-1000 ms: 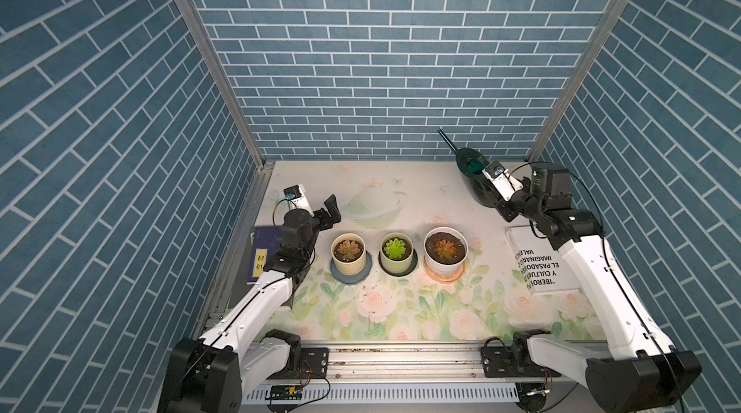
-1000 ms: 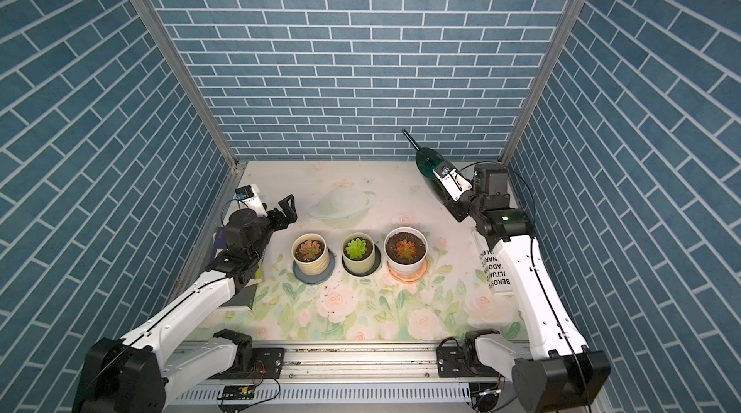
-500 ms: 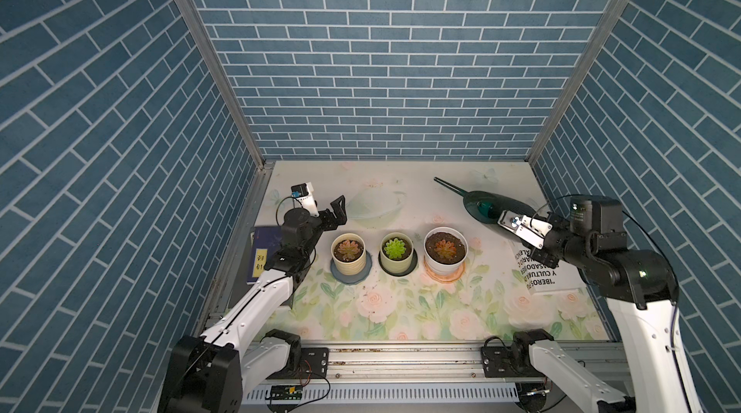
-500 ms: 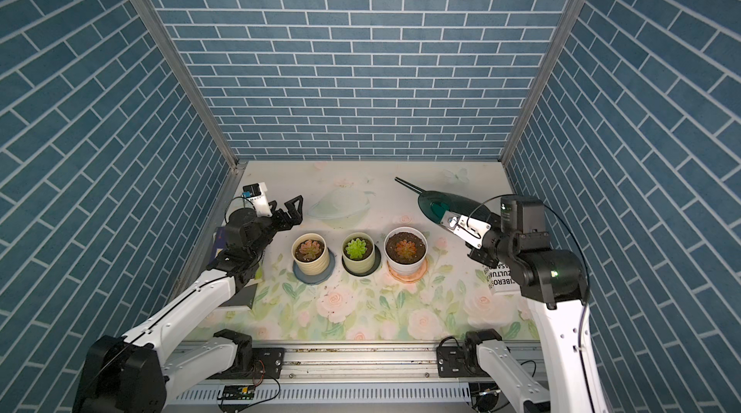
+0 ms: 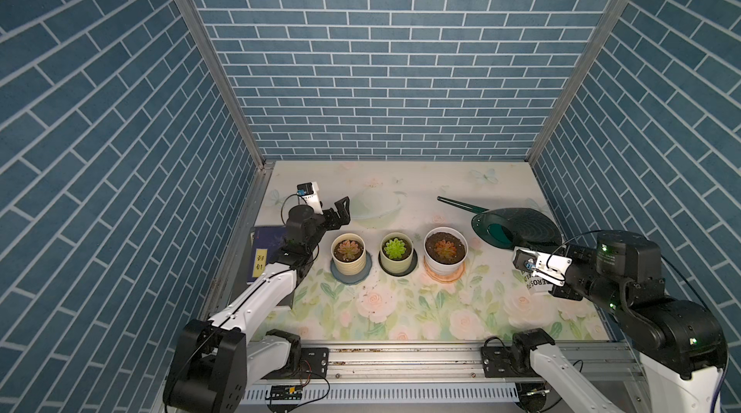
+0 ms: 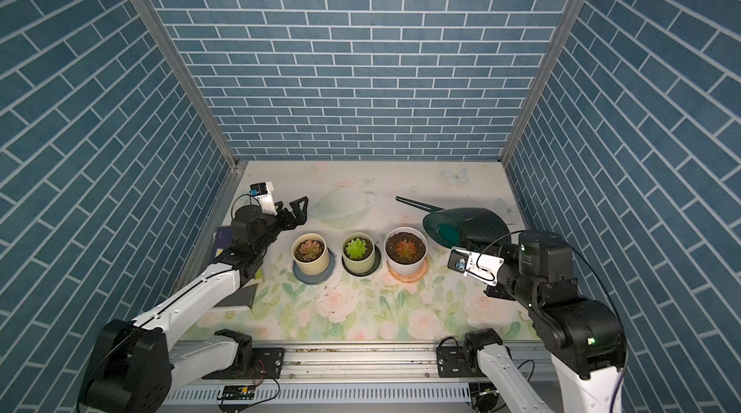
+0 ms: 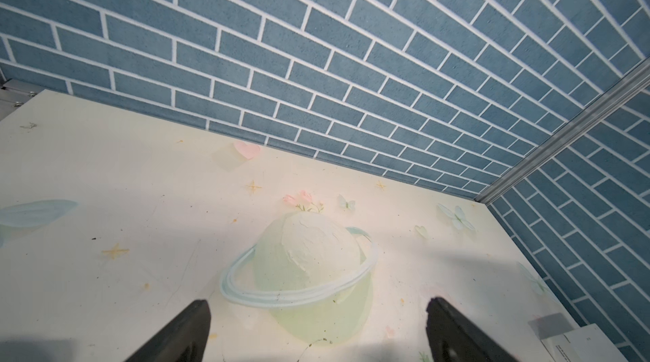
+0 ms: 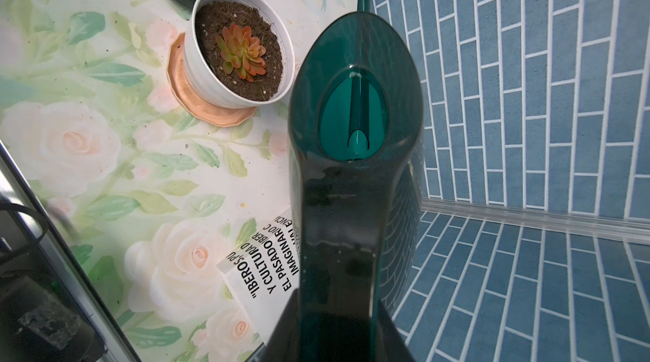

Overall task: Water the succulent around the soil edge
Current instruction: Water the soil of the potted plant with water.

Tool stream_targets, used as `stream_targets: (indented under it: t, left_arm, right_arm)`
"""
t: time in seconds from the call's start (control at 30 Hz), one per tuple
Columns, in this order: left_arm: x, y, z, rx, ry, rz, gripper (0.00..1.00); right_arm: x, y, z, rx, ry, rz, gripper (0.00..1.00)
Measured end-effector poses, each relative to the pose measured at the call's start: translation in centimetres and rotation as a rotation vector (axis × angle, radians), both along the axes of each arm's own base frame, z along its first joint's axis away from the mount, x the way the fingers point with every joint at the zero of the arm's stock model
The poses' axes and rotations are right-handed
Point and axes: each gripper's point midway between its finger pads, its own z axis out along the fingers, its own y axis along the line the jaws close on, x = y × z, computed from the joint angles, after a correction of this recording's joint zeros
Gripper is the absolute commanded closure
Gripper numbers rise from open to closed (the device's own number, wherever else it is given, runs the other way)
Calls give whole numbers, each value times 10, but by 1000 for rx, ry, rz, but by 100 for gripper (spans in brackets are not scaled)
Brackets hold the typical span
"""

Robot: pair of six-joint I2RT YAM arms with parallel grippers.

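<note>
Currently right fingers (image 8: 281, 341) clamp the watering can (image 5: 517, 226) aloft; left fingers (image 7: 183, 328) raised, wide apart.

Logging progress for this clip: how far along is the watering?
Done: the right gripper is shut on the handle of the dark green translucent plastic watering can. In hand: positioning; the spout sits over bare table behind the white round pot, not over soil. Left: pouring round the soil edge. The left gripper is open, empty.

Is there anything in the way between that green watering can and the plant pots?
Nothing visible. The watering can, held by the right gripper, is beside the white pot, with only bare table between them. The spout points past the pot's far side, not over the soil.
</note>
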Motion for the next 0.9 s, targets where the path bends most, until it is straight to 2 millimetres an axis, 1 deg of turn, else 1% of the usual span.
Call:
stream_targets:
  t: [0.2, 0.33, 0.43, 0.57, 0.77, 0.9]
  left_arm:
    - [-4, -5, 14, -10, -34, -21, 0]
    - [-8, -8, 22, -19, -55, -31, 0]
    - [-11, -9, 23, -24, -57, -37, 0]
    - [-13, -8, 14, -23, -17, -34, 0]
    - [-17, 2, -13, -40, 114, 34, 0]
    - [-20, 12, -26, -58, 195, 100, 0]
  right_arm:
    - [-11, -7, -14, -49, -7, 13, 100]
    - [-13, -2, -15, -58, -8, 57, 100]
    - [-13, 3, -13, -53, -6, 92, 100]
    - [-11, 14, -7, -29, 5, 139, 100]
    - [-4, 29, -13, -8, 68, 191, 100]
    - [1, 37, -14, 3, 89, 222, 100]
